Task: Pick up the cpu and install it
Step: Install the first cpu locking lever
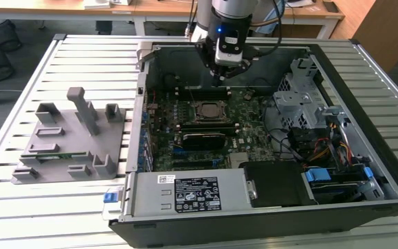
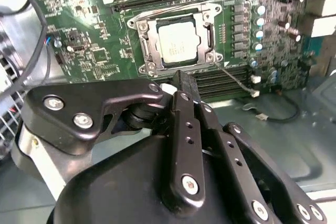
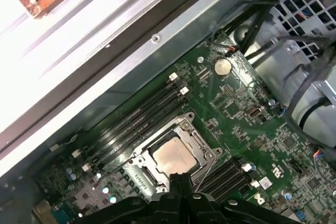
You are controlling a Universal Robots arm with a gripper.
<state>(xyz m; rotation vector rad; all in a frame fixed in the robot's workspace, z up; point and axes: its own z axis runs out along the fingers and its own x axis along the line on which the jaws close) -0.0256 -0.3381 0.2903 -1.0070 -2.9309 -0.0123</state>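
One small square cpu with a silvery-white metal top (image 2: 177, 42) (image 3: 172, 158) sits seated in the dark metal-framed socket (image 1: 207, 111) on the green motherboard (image 1: 254, 122). At the socket's 12 o'clock (exterior view), the black gripper (image 1: 217, 81) hangs above, fingers pressed together, holding nothing.

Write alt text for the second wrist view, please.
A silvery square cpu sits in its metal-framed socket on a green motherboard. The black gripper, fingers together and holding nothing, fills the foreground just short of the socket.
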